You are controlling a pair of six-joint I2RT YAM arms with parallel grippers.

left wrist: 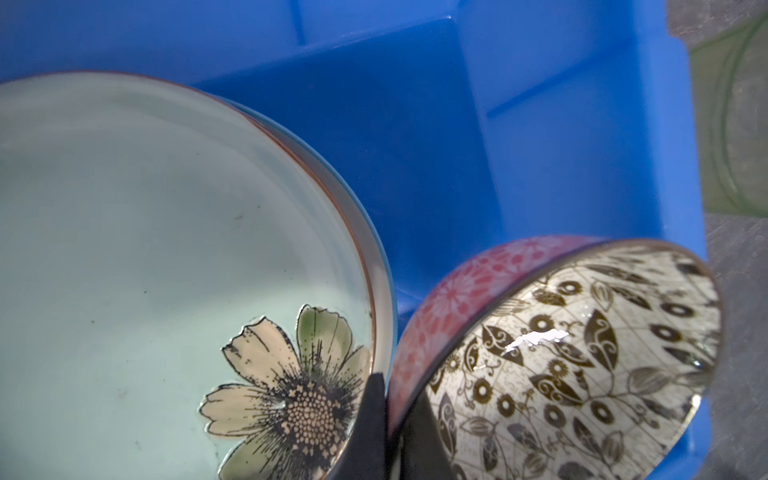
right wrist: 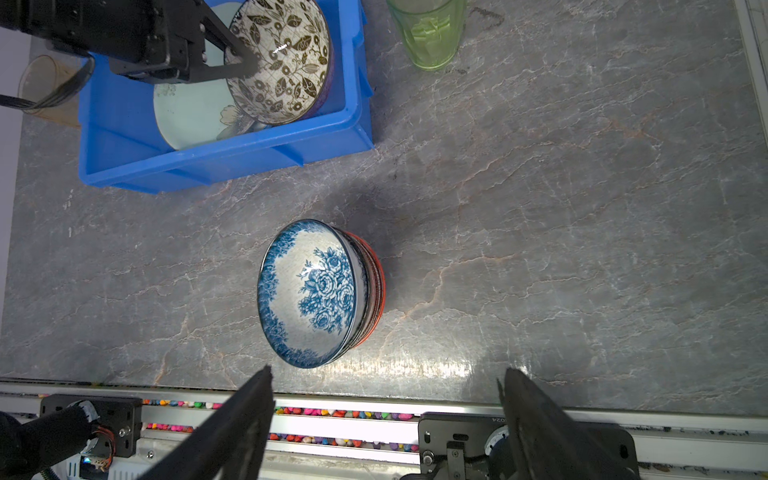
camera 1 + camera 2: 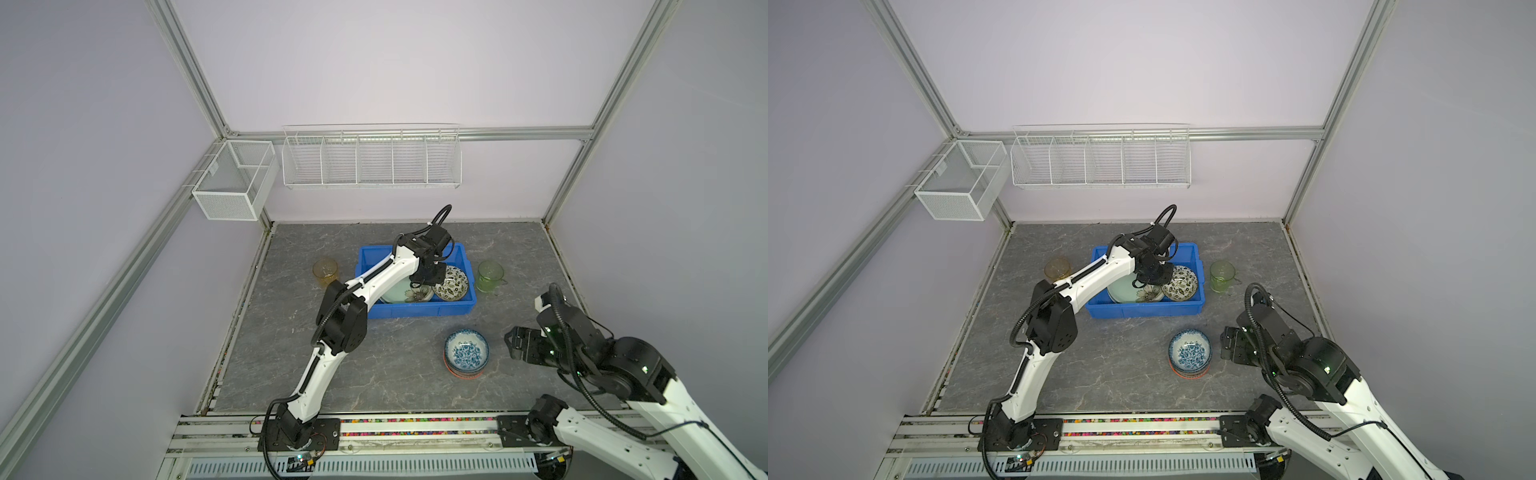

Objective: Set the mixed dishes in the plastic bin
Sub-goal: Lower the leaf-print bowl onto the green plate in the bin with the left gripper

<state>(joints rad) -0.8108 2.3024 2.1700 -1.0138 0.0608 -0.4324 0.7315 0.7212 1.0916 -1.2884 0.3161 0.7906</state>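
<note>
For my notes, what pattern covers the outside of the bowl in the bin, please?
Bowl: pink floral outside, best in left wrist view.

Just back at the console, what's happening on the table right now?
The left gripper is shut on the rim of the leaf-patterned bowl, holding it tilted inside the blue bin beside the pale green flower plate. The right gripper is open and empty, hovering near the stack of bowls topped by a blue floral one. The amber cup and green cup stand on the table outside the bin.
</note>
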